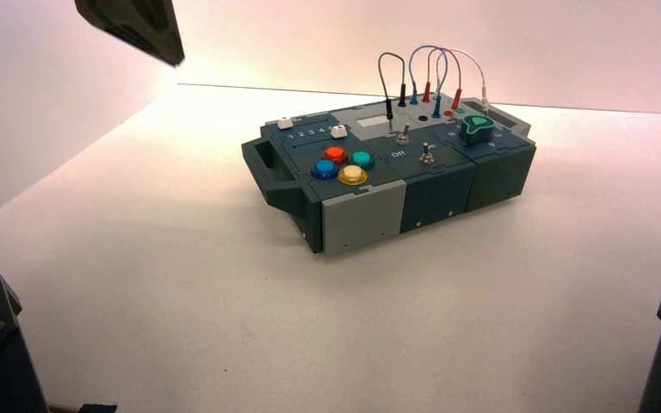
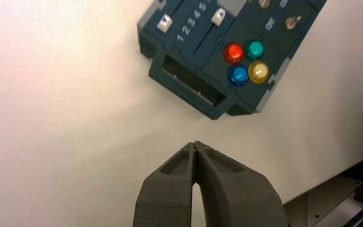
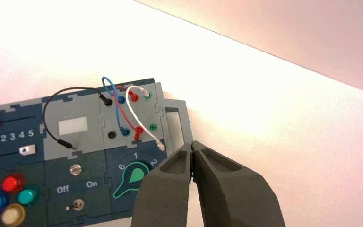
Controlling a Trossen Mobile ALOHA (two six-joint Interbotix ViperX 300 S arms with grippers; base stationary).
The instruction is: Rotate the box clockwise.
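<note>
Box (image 1: pixel 396 163) observed slightly above centre of the high view, uncontained on the bench (image 1: pixel 310 327), its left end cropped in the right wrist view; left tool (image 2: pixel 194 144) and right tool (image 3: pixel 192 144) both have fingertips together.

Box (image 3: pixel 90 177): "1 2 3 4 5" between sliders, "Off", "On", knob numerals.

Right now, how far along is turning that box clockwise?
The long dark-teal and grey box sits askew, left end nearer the camera; whether any turning is done, I can't tell. Nothing is in hand: the left claw and right claw are shut, off the box's ends. Any remaining turn probably needs a push or a grip on a handle.
</note>
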